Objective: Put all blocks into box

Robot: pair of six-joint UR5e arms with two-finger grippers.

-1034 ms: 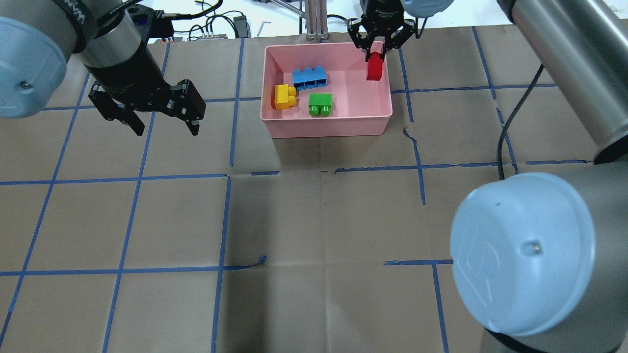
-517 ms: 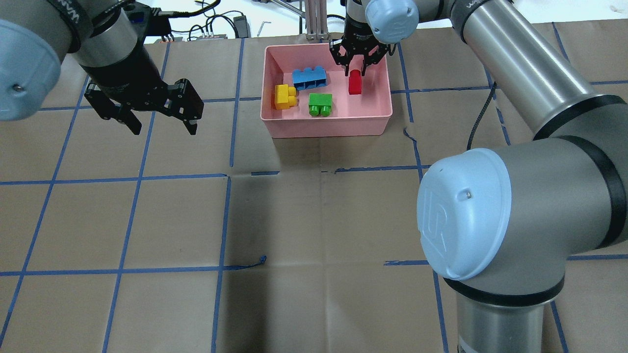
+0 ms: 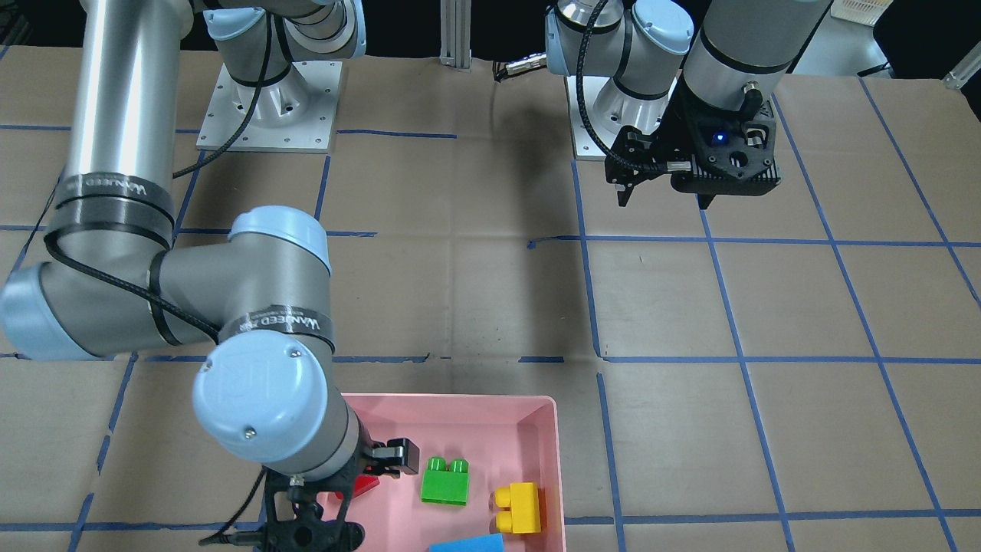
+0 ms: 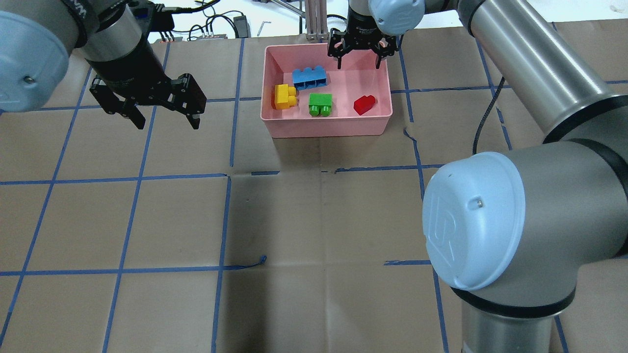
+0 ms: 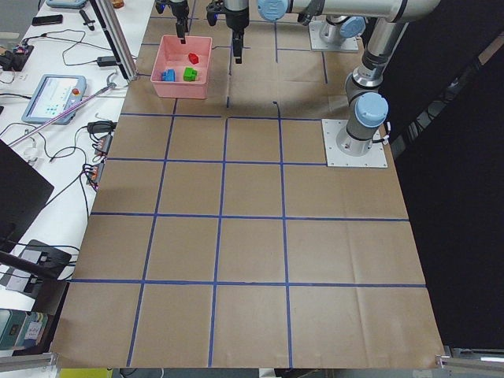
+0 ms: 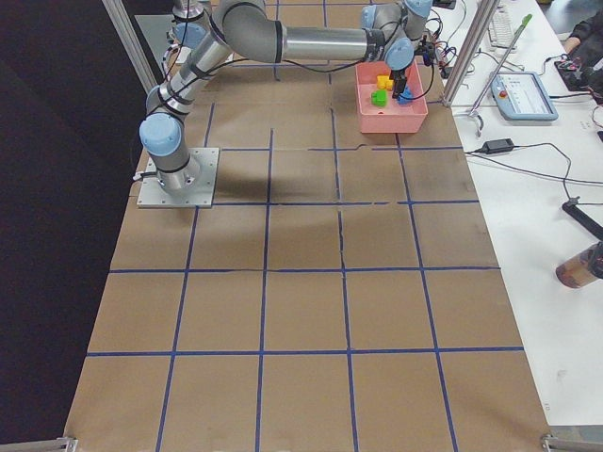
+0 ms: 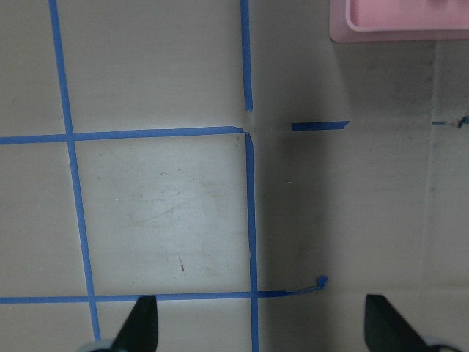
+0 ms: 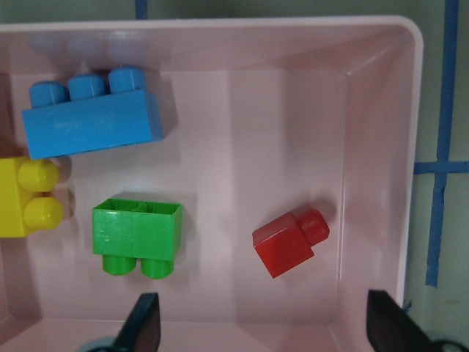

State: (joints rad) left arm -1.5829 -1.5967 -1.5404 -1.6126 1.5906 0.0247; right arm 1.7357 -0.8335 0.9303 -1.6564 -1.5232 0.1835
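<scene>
Right gripper (image 4: 357,63) points down over far side of box (image 4: 324,126), jaws spread, empty; left gripper (image 4: 167,122) hangs left of box, jaws spread

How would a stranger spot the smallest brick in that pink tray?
Find the shallow pink plastic tray at the far edge of the table. Three bricks cluster at one end; the small red plastic brick lies alone toward the other. Only it is red, with a single stud.

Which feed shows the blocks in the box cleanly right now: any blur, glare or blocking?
Right wrist view: sharp, evenly lit, all four bricks clear in the pink box, soft shadows only. Front-facing view: the right arm hides most of the red brick. Side views: bricks tiny.
</scene>
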